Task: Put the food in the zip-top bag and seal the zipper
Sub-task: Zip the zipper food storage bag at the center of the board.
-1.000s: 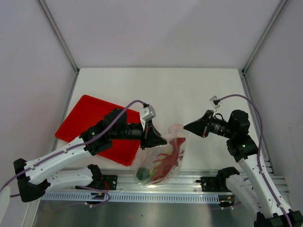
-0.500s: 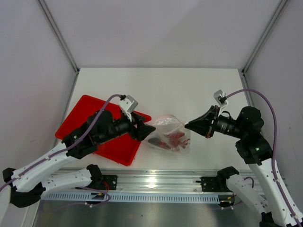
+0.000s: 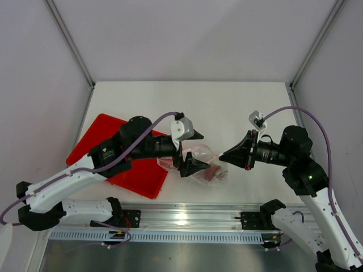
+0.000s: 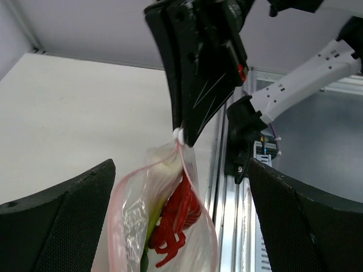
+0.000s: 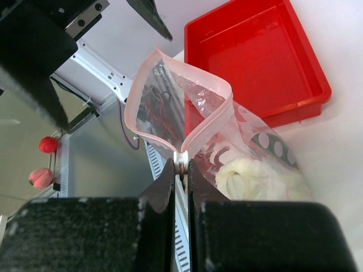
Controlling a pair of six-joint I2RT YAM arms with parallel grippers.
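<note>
The clear zip-top bag [image 3: 201, 165] hangs from my right gripper [image 3: 222, 155], which is shut on the white slider [image 5: 181, 156] at one end of the pink zipper [image 5: 210, 122]. The bag's mouth gapes open. Inside it show the red lobster [image 4: 180, 218], the leek [image 5: 249, 175] and a bit of dark-green fruit [image 4: 142, 263]. My left gripper [image 3: 193, 151] stands wide open with one finger on each side of the bag [image 4: 136, 226], not touching it.
The red tray [image 3: 116, 150] lies under my left arm, left of the bag; it looks empty in the right wrist view [image 5: 255, 56]. The metal rail [image 3: 187, 218] with the arm bases runs along the table's near edge.
My left gripper has let go of the bag and opened wide, pulled back, then come forward round it again. My right gripper has kept its hold; the bag has been lifted higher above the table.
</note>
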